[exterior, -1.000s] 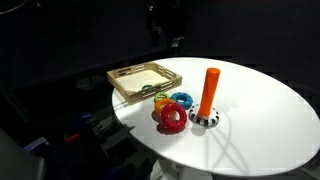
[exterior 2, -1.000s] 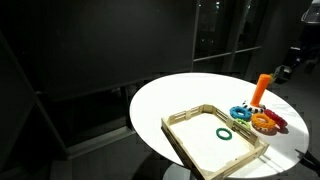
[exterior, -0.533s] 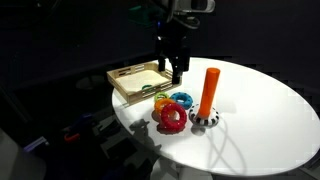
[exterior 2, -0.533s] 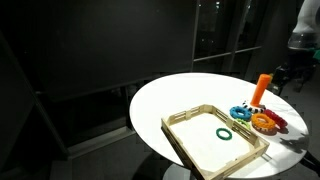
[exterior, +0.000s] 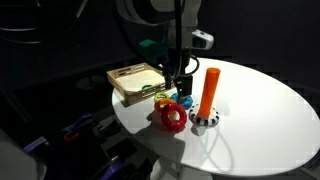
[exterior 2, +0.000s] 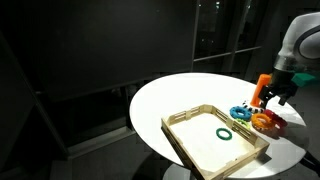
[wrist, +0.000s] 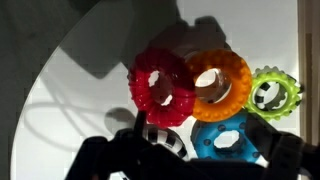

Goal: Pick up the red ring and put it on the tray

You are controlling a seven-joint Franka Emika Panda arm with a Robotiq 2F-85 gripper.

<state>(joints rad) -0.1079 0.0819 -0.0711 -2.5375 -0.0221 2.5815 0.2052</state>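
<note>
The red ring (exterior: 171, 116) (wrist: 162, 87) lies on the white round table in a cluster with an orange ring (wrist: 220, 80), a blue ring (wrist: 225, 135) and a lime green ring (wrist: 272, 93). It also shows in an exterior view (exterior 2: 277, 123). The light wooden tray (exterior: 128, 88) (exterior 2: 190, 140) sits beside the cluster and holds a thin green ring (exterior 2: 225, 133). My gripper (exterior: 180, 88) (exterior 2: 276, 97) (wrist: 200, 128) is open and empty, low over the cluster. In the wrist view its dark fingers stand either side of the blue ring, the red ring up and left.
An upright orange peg (exterior: 210, 90) (exterior 2: 262, 88) on a black-and-white striped base (exterior: 205, 119) (wrist: 165, 140) stands right next to the rings. The table edge (exterior: 150, 150) is near the red ring. The surroundings are dark.
The arm has come down from higher up to just over the ring cluster. The rings and tray have not moved.
</note>
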